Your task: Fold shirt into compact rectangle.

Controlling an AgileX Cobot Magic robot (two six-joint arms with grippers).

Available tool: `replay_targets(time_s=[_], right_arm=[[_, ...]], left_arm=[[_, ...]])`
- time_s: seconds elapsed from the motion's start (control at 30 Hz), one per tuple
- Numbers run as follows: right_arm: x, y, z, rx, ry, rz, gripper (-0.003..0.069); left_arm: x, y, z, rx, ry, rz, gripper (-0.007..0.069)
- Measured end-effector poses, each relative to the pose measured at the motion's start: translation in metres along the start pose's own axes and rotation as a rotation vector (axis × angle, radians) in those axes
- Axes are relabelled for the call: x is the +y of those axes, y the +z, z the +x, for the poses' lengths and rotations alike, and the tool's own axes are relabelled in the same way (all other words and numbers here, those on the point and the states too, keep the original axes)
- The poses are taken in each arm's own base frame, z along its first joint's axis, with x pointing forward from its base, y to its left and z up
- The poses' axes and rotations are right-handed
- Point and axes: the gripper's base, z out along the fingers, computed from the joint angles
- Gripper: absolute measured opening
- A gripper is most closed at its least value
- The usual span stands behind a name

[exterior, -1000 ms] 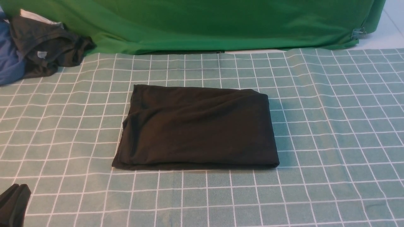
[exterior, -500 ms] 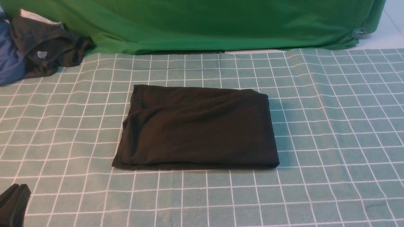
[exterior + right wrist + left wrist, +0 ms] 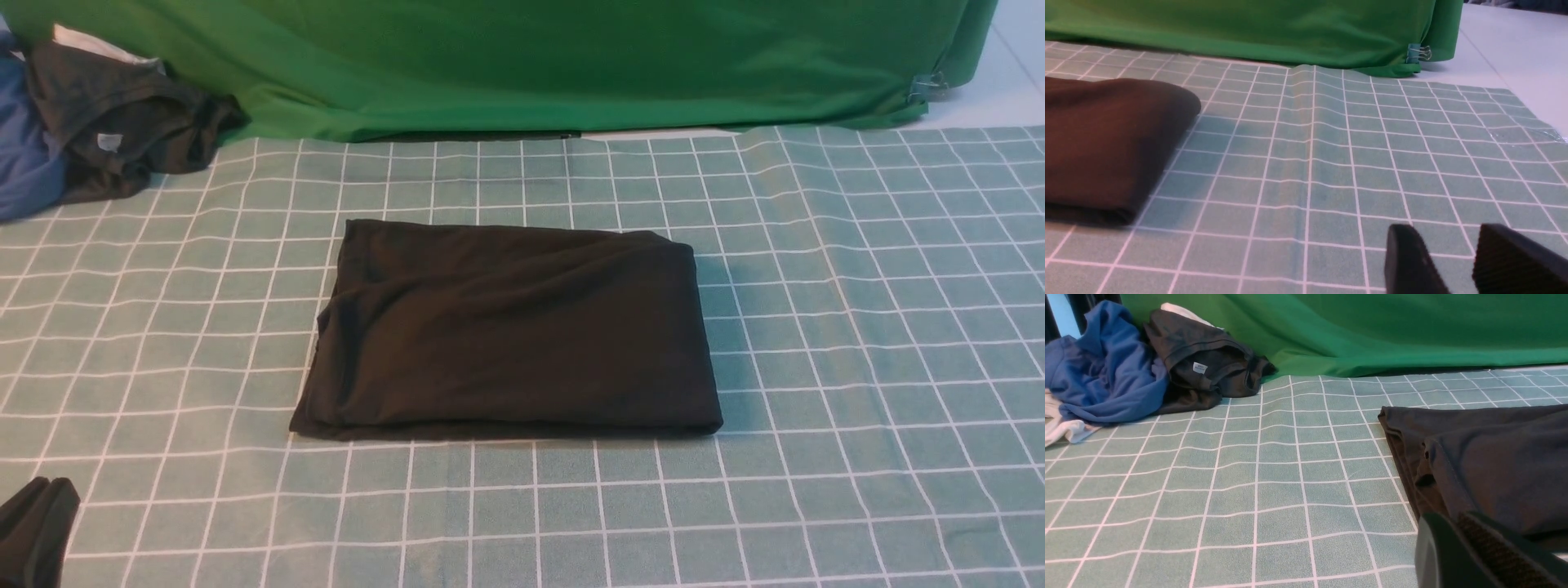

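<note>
The black shirt (image 3: 510, 327) lies folded into a flat rectangle in the middle of the checked cloth; its print and neck label are hidden inside the folds. One layered end of the shirt (image 3: 1494, 465) shows in the left wrist view, and the rounded opposite end of the shirt (image 3: 1106, 139) shows in the right wrist view. My left gripper (image 3: 45, 486) sits low at the near left, apart from the shirt. In its own view the left gripper (image 3: 1447, 518) is shut on nothing. My right gripper (image 3: 1447, 234) is open over bare cloth, off the shirt's right end, and is out of the front view.
A dark grey garment (image 3: 122, 122) with a small tag and a blue garment (image 3: 24, 163) are heaped at the far left corner. A green backdrop (image 3: 531, 57) hangs along the far edge, pinned by a binder clip (image 3: 1419, 52). The green checked tablecloth (image 3: 857, 327) covers the table.
</note>
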Motion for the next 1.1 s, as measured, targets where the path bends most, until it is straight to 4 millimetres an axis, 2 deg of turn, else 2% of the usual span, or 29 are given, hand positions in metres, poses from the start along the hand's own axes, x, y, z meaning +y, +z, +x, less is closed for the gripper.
replay_targets(time_s=[1.1], right_arm=[[-0.0028, -0.0001, -0.0011, -0.013, 0.051, 0.030, 0.0239]], left_arm=[[0.0000, 0.0000, 0.0001, 0.001, 0.000, 0.000, 0.0013]])
